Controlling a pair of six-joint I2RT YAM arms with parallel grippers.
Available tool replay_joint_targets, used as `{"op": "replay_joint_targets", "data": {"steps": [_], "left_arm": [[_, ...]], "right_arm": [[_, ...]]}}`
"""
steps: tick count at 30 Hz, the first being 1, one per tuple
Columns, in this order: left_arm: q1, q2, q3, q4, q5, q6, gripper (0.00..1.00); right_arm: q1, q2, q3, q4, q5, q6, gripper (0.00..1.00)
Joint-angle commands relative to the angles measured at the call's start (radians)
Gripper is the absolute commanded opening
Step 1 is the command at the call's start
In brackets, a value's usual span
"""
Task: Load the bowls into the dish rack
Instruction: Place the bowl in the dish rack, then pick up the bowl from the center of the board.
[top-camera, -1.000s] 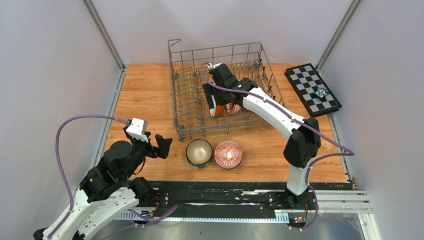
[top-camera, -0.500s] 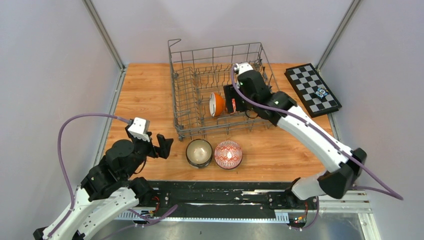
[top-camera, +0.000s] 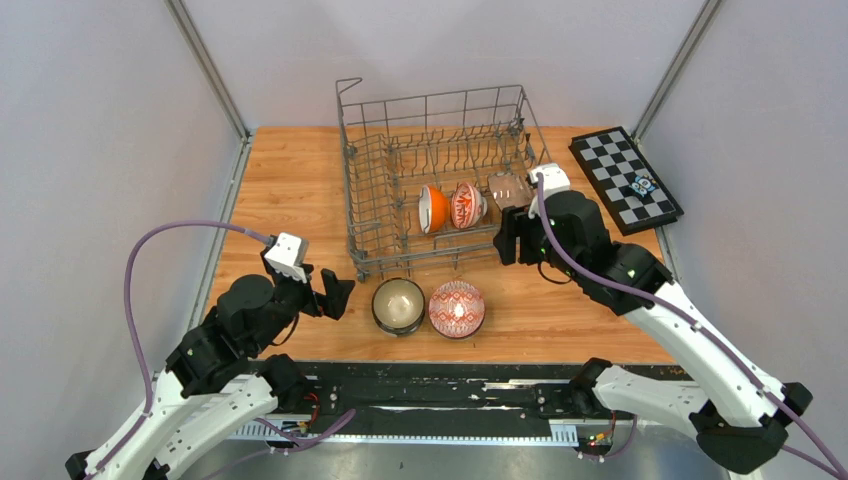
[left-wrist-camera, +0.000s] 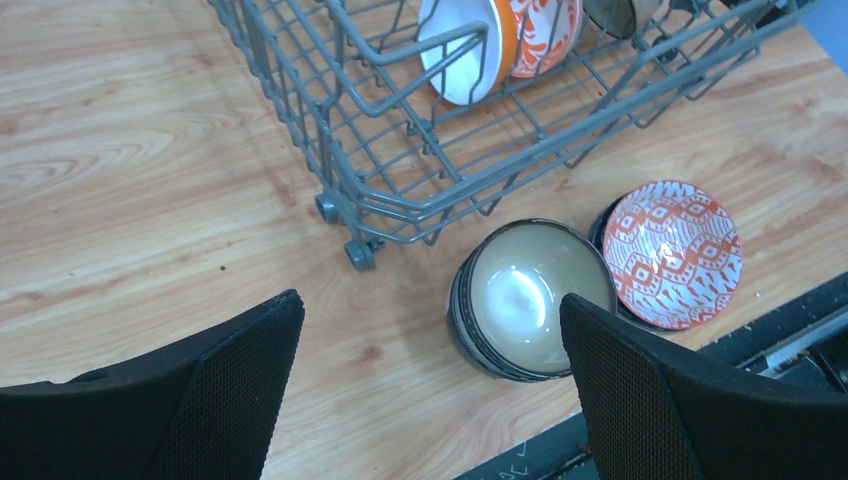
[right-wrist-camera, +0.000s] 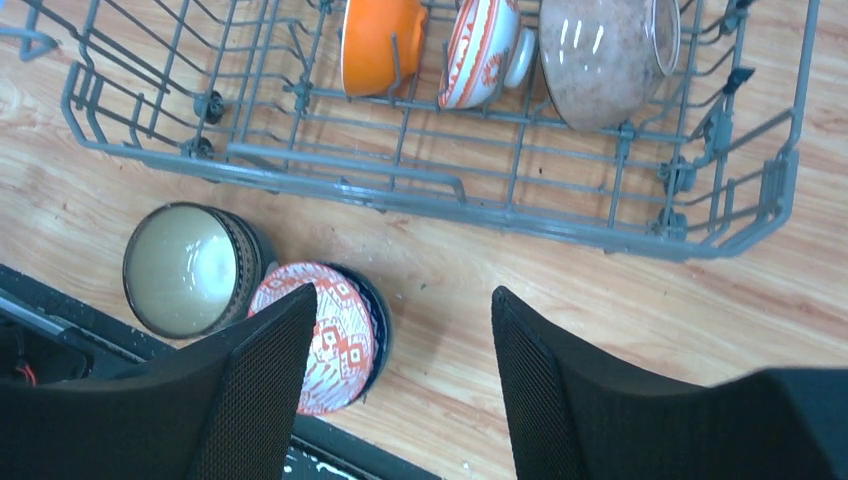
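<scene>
Since a second ago the right arm has drawn back out of the dish rack (top-camera: 375, 200). The right gripper (top-camera: 510, 240) now hangs just outside the rack's near right corner, its fingers apart with nothing between them. Three bowls stand on edge in a row among the tines along the rack's front wall. An orange bowl (top-camera: 432, 208) is on the left, a red-white patterned bowl (top-camera: 466, 203) just beside it, and a speckled brown bowl (top-camera: 510, 188) at the right end. Two more bowls sit upright on the wooden table (top-camera: 290, 190), just in front of the rack's front wall. These are a dark-rimmed beige bowl (top-camera: 398, 304) and, on its right, a second patterned bowl (top-camera: 456, 308); whether their rims touch cannot be told. The left gripper (top-camera: 330, 293) hovers in front of the rack's near left corner, beside the beige bowl, its fingers spread wide and empty. A chequered board (top-camera: 625, 178) lies on the table to the right of the rack.
</scene>
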Motion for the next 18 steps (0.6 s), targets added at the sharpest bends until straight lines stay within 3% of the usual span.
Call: {"op": "replay_joint_targets", "data": {"steps": [1,7,10,18], "left_arm": [[0.005,0.054,0.041,0.002,0.053,-0.028,1.00],[0.005,0.094,0.044,-0.013,0.167,-0.083,1.00],[0.005,0.112,0.046,-0.035,0.207,-0.103,1.00],[0.004,0.102,0.026,-0.043,0.252,-0.138,1.00]], "right_arm": [[0.009,-0.084,-0.087,-0.043,-0.031,0.038,0.66],[0.015,-0.129,-0.212,-0.026,-0.154,0.063,0.60],[0.044,-0.121,-0.261,-0.013,-0.158,0.078,0.53],[0.118,-0.028,-0.299,0.030,-0.119,0.105,0.48]]}}
